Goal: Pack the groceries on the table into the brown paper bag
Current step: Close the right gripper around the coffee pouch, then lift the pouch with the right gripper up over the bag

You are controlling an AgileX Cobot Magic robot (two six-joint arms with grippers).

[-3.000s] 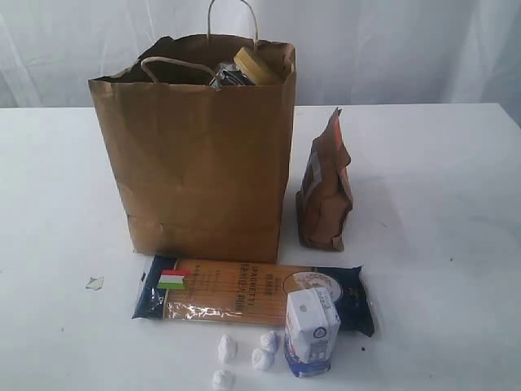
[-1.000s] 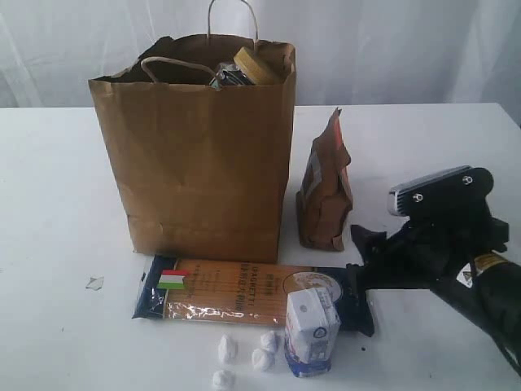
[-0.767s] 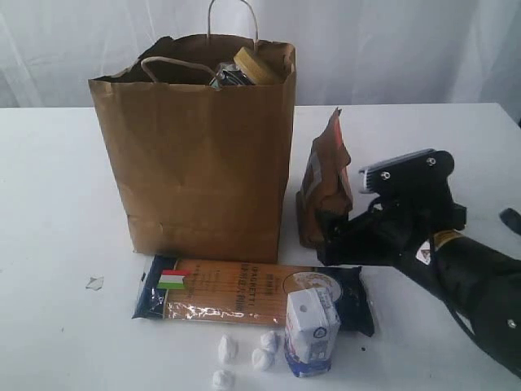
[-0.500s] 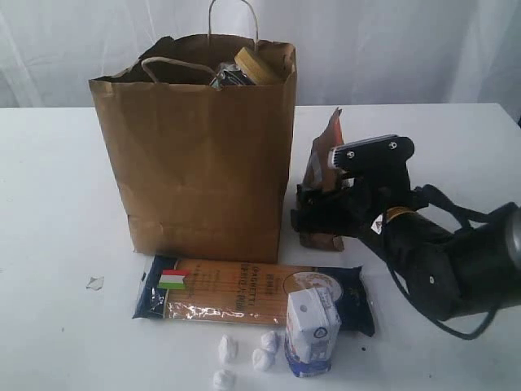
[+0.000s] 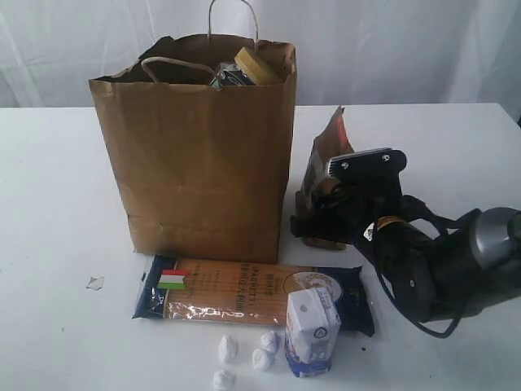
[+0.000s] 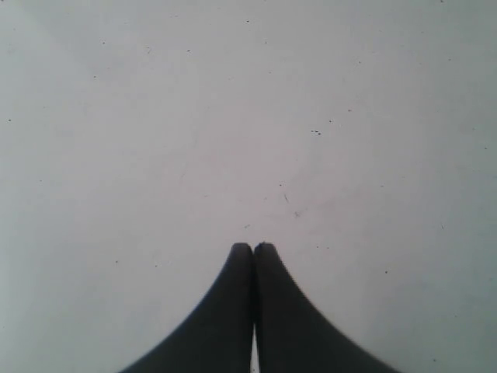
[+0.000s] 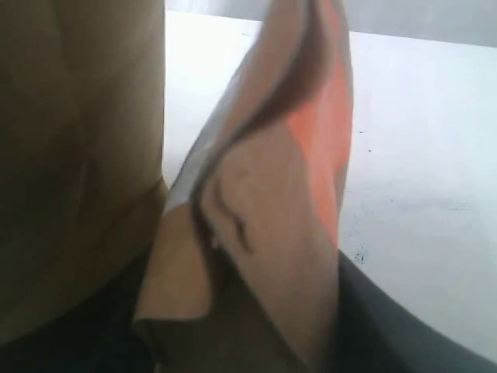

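1. Table point(image 5: 456, 147): white, wide, and everything sits on it.
2. Paper bag point(image 5: 203, 163): brown, upright at the centre-back, with a torn rim and twine handles. A jar point(image 5: 256, 65) with a gold lid pokes out at the 1 o'clock corner of its mouth.
3. Right gripper point(image 5: 324, 221): comes in from 4 o'clock and sits low on the pouch. The jaws are about half spread, with one dark finger point(image 7: 404, 326) against each side, so it looks clamped on the pouch.
4. Left gripper point(image 6: 253, 249): seen only in the left wrist view. The jaws are pressed together with nothing between them, over bare table.
5. Spaghetti packet point(image 5: 228, 292): lies flat at 6 o'clock of the bag, just beside its base.
6. Pouch point(image 5: 326, 159): brown, standing on the table at 3 o'clock of the bag, near it, with the top leaning slightly.
7. Carton point(image 5: 311, 330): blue and white, upright at the packet's 5 o'clock corner, overlapping it in view.
8. Paper wads point(image 5: 262, 356): small and white, at 9 o'clock of the carton.
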